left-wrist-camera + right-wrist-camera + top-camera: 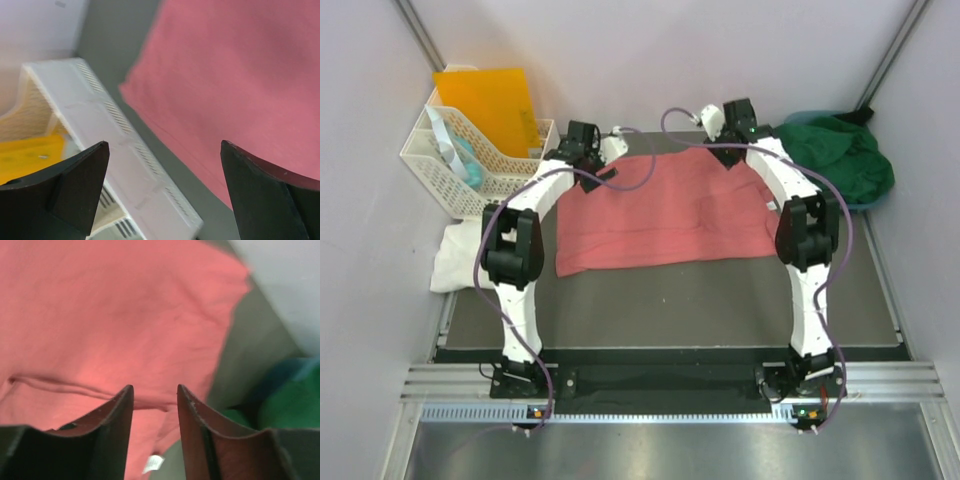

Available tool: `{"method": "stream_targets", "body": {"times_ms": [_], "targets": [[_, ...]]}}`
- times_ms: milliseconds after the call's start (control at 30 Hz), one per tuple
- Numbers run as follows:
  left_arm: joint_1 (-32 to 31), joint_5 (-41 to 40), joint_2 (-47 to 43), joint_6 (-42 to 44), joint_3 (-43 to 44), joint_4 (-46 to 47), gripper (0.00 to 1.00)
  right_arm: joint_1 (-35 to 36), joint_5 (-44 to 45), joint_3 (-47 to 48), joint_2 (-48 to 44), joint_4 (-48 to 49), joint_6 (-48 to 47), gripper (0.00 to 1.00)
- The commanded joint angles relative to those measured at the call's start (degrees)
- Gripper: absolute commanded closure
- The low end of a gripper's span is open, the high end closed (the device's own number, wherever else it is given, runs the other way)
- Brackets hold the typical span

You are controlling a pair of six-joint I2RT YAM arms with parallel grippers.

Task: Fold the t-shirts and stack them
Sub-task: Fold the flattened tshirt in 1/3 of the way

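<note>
My two arms rose from their bases at the bottom of the overhead view, with a bare strip of dark counter (pixel 670 300) just beyond them. Past that strip, the salmon-pink t-shirt (pixel 665 210) lay spread flat across the middle of the frame as a wide rectangle with a few soft wrinkles. At the left edge, a white t-shirt (pixel 455 260) sat folded, hanging partly off the counter's side.

My left tool (pixel 163 147) hovered over the pink shirt's upper left corner. Its fingers (pixel 82 185) stood wide apart with nothing between them. In its own camera, the shirt's edge ran diagonally on the right and the gray counter showed below the gap.

My right tool (pixel 155 390) hung over the shirt's upper right corner. Its fingers (pixel 117 425) were only a narrow gap apart, and I saw no cloth pinched in that gap. Pink cloth filled its view, with a small white neck label (pixel 153 463) at the bottom.

Farther back, at upper left, the white lattice basket (pixel 450 175) stood just beside the pink shirt's corner. An orange folder (pixel 490 105) stood upright in it. At upper right, the dark green t-shirt (pixel 840 155) lay bunched in a heap on something blue that I could not identify.
</note>
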Motion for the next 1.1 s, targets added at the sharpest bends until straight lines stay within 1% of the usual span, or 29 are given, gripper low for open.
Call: {"method": "stream_targets", "body": {"times_ms": [0,33,67,100,133,167,200,233,267,300,367,400,433,467,500,533,567,600,667,700,767,833,900,967,1067], "targets": [[0.1,6.9,-11.6,-0.7,-8.3,-5.5,0.04,-1.1,-6.3,-14.7,-10.9,-1.8,-4.5,0.61],[-0.1,9.3,-14.0,0.9,-14.0,-5.1,0.04,-1.6,-7.6,-17.7,-15.6,-1.9,-6.5,0.62],[-0.1,11.9,-16.5,4.4,-17.2,-4.6,0.04,-1.7,-9.5,-23.6,-18.0,-1.7,-10.6,0.61],[-0.3,12.8,-21.3,7.2,-23.3,-4.3,0.04,-1.7,-10.2,-26.2,-20.3,-1.8,-13.0,0.61],[-0.6,12.8,-23.9,9.6,-26.6,-1.8,0.04,-1.7,-10.1,-29.0,-24.5,-1.6,-15.8,0.6],[-0.8,12.9,-26.4,13.7,-30.0,-0.4,0.04,-1.6,-10.0,-33.7,-26.6,-1.4,-20.1,0.59],[-0.9,13.9,-30.9,15.7,-35.9,1.0,0.03,-1.6,-9.9,-35.6,-28.4,-1.7,-21.9,0.59],[-1.1,14.9,-33.1,17.3,-38.6,2.4,0.03,-1.3,-9.8,-37.4,-31.4,-2.5,-23.6,0.57],[-1.1,15.6,-35.3,21.0,-40.8,3.5,0.02,-1.1,-9.8,-40.0,-32.7,-3.5,-26.8,0.57],[-1.3,17.1,-39.5,22.9,-44.8,3.8,0.02,-1.0,-9.7,-41.3,-34.0,-3.9,-28.0,0.56],[-1.6,18.5,-43.5,27.7,-49.1,5.6,0.01,-0.6,-8.8,-45.3,-37.3,-4.1,-31.0,0.54],[-1.8,18.7,-46.8,29.0,-53.4,6.2,0.01,-0.4,-8.8,-46.7,-39.1,-4.1,-31.9,0.53],[-2.9,18.9,-48.4,30.5,-55.5,6.4,0.01,-0.2,-8.5,-48.1,-39.7,-4.0,-32.7,0.52],[-3.5,18.5,-49.9,34.2,-57.7,6.4,0.01,0.0,-8.5,-51.0,-40.3,-3.8,-33.6,0.52],[-4.1,18.1,-52.8,35.1,-62.4,8.3,0.01,0.5,-8.5,-52.4,-41.5,-3.6,-34.1,0.52],[-5.1,17.9,-54.3,37.0,-64.6,9.4,0.01,0.7,-8.0,-54.1,-42.2,-1.9,-34.2,0.52],[-5.6,17.7,-55.3,37.9,-66.7,10.0,0.01,1.0,-7.6,-57.7,-42.7,-0.9,-35.0,0.51],[-6.1,17.6,-57.1,38.3,-70.3,11.8,0.01,1.7,-7.6,-59.3,-43.5,0.0,-35.5,0.51],[-7.9,15.5,-58.1,39.1,-73.3,13.7,0.01,2.6,-6.9,-63.4,-44.1,2.8,-36.4,0.51],[-8.4,15.0,-58.2,38.6,-75.3,16.3,0.01,3.2,-6.9,-64.5,-44.5,3.8,-36.5,0.51],[-9.1,13.4,-57.3,37.8,-76.1,17.5,0.01,3.8,-6.0,-67.2,-44.4,7.1,-37.2,0.5],[-9.8,12.0,-54.6,34.9,-75.7,19.5,0.01,4.6,-5.1,-69.1,-43.8,10.2,-38.1,0.49],[-10.5,9.7,-50.9,33.8,-74.5,19.7,0.01,5.3,-4.3,-70.3,-43.1,13.4,-38.9,0.48],[-10.9,7.8,-47.4,31.8,-73.4,22.0,0.01,5.7,-3.1,-72.5,-42.4,16.1,-39.8,0.48],[-11.4,7.7,-43.4,30.8,-71.3,22.3,0.01,6.3,-3.0,-72.8,-39.8,17.9,-40.1,0.48]]}}
